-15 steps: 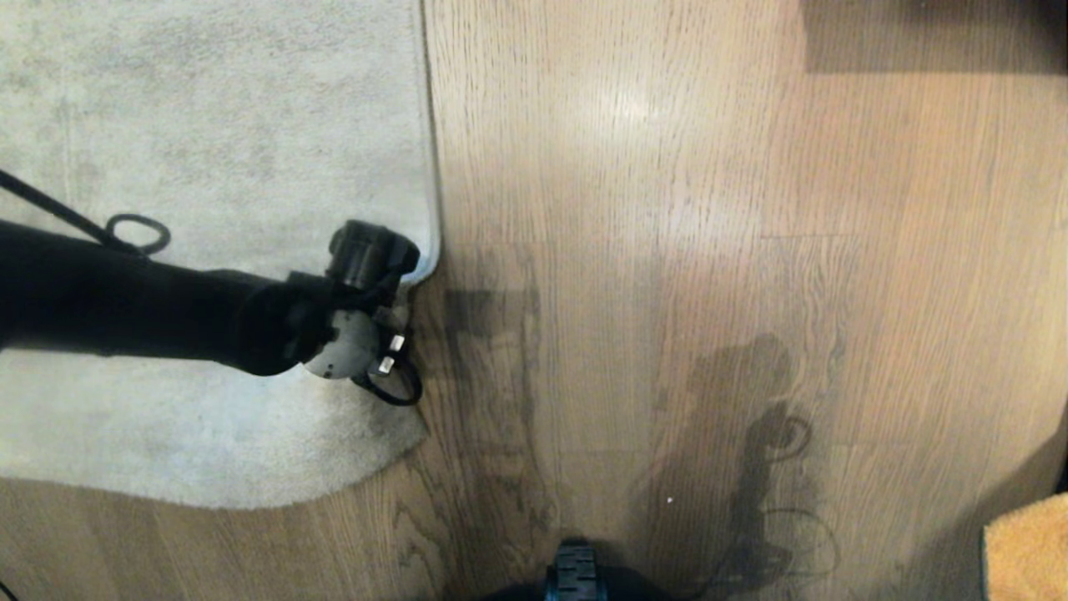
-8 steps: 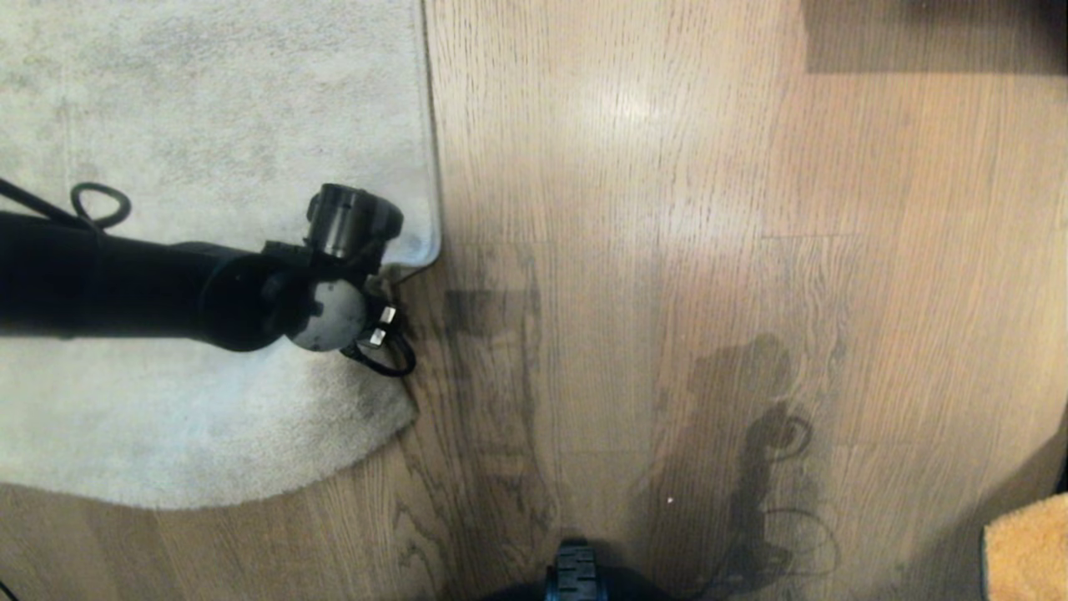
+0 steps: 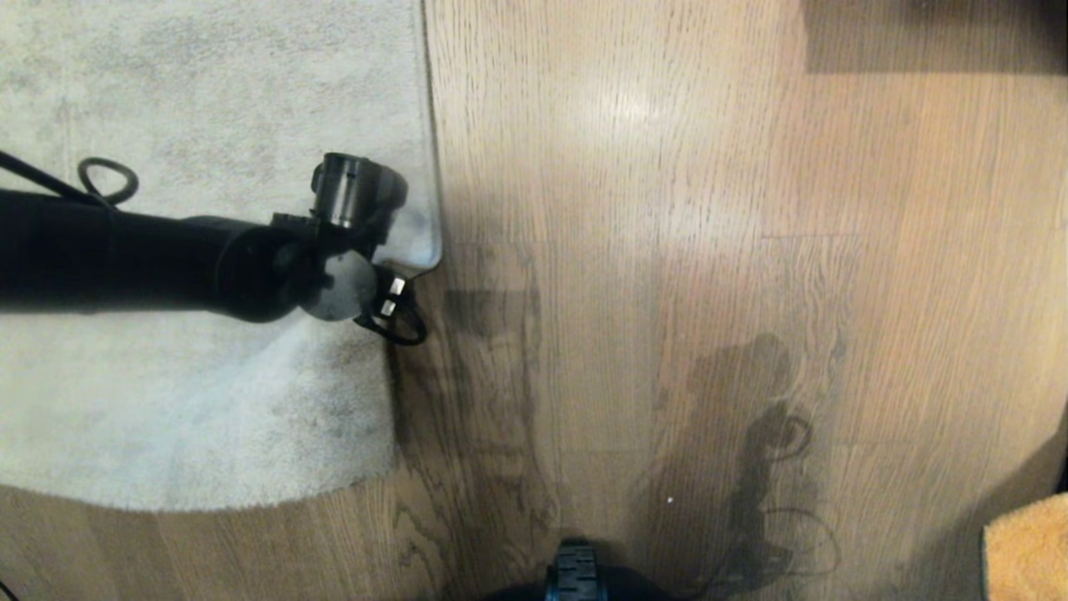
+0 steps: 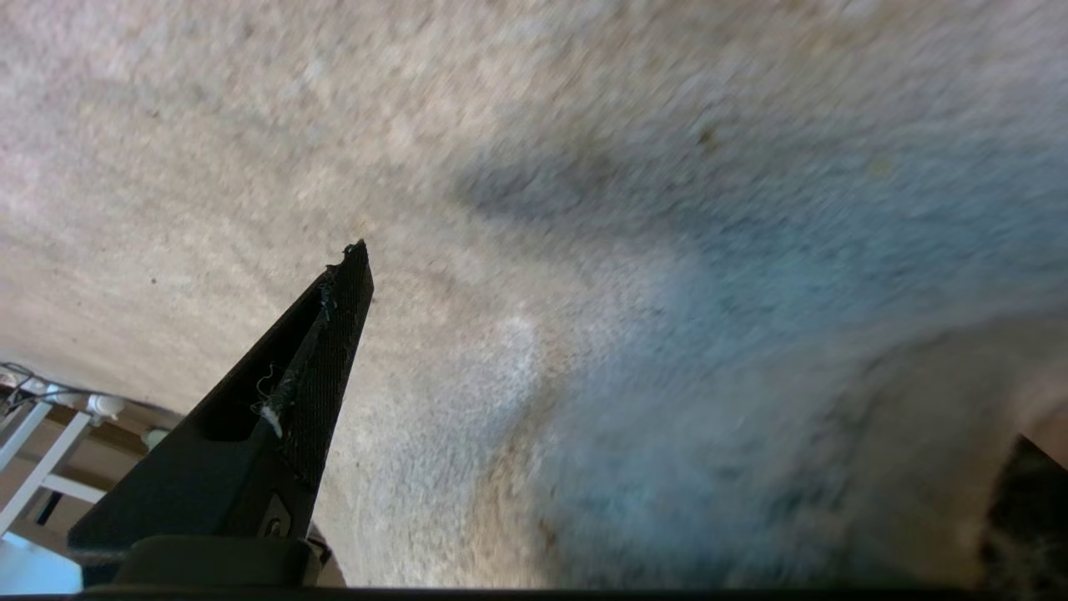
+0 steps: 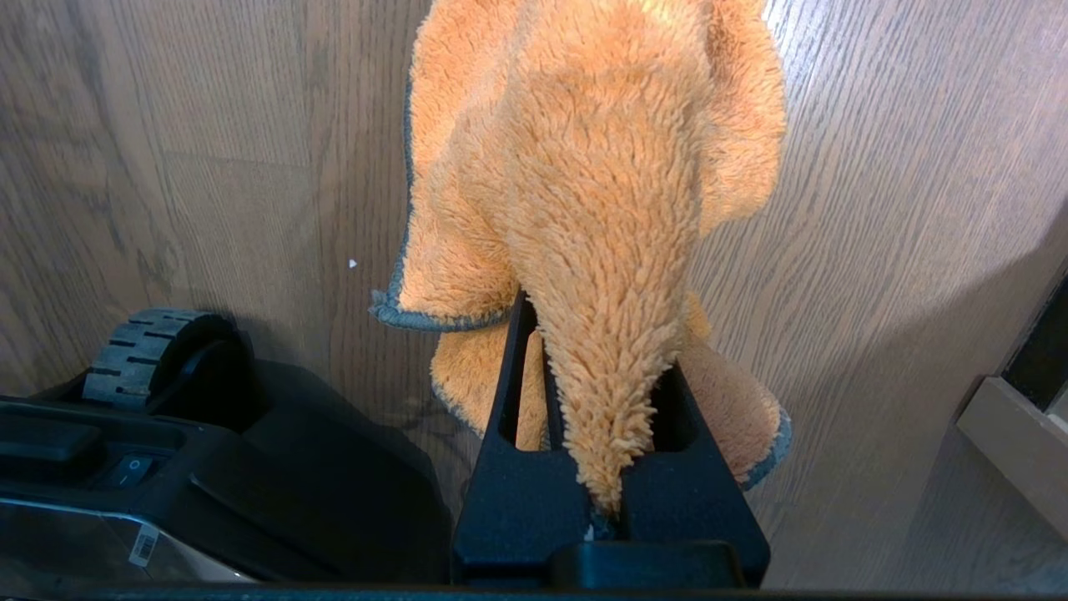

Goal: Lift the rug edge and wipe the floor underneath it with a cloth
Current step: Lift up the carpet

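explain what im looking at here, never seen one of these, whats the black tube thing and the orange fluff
This is a two-armed robot filmed by its own cameras. The head camera looks down at a wood floor and a pale rug. The black tube is its left arm; the left pincer, seen from that arm's wrist camera, is spread wide around the lifted rug edge, one finger on the pile. The right wrist camera shows the right pincer shut on an orange cloth, hanging beside the robot's black base.
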Robot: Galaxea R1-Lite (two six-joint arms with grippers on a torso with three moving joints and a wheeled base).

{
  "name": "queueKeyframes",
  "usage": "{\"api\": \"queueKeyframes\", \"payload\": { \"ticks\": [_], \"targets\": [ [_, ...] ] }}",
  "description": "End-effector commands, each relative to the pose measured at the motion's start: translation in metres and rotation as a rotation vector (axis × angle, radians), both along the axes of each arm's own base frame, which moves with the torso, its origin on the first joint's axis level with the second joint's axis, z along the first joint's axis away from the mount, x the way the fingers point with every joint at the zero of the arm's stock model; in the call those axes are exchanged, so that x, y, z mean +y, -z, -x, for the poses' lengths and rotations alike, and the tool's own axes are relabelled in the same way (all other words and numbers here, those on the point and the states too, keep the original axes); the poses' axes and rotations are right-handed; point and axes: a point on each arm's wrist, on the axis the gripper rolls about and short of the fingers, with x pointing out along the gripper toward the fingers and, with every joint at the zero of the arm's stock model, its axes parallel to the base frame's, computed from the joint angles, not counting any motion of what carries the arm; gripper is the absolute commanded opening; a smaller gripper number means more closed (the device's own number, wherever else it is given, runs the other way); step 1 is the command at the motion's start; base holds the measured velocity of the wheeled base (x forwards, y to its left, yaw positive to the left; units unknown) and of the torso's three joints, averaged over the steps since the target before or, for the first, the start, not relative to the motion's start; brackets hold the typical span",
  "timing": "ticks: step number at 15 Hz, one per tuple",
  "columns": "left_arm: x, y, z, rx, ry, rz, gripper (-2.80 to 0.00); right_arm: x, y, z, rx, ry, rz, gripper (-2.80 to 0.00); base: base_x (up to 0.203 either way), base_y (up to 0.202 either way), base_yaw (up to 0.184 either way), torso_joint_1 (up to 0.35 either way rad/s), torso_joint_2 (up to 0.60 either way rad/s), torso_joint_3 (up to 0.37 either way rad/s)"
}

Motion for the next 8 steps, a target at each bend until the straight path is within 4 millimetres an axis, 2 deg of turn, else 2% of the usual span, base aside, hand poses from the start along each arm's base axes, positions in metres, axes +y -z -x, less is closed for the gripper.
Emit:
{"api": "queueKeyframes", "payload": {
  "ticks": [1, 4, 8],
  "targets": [
    [-0.006, 0.002, -0.006, -0.006, 0.007, 0.002, 0.0, 0.0, 0.0, 0.0, 0.002, 0.0, 0.001, -2.8, 0.0, 0.0, 0.0, 0.0, 0.0, 0.0],
    [-0.01, 0.01, -0.001, 0.023, 0.019, -0.01, 0.0, 0.0, 0.0, 0.0, 0.002, 0.0, 0.001, -2.8, 0.0, 0.0, 0.0, 0.0, 0.0, 0.0],
    [-0.009, 0.029, 0.02, 0.104, 0.042, -0.049, 0.0, 0.0, 0.0, 0.0, 0.002, -0.001, 0.001, -2.8, 0.0, 0.0, 0.0, 0.0, 0.0, 0.0]
  ]
}}
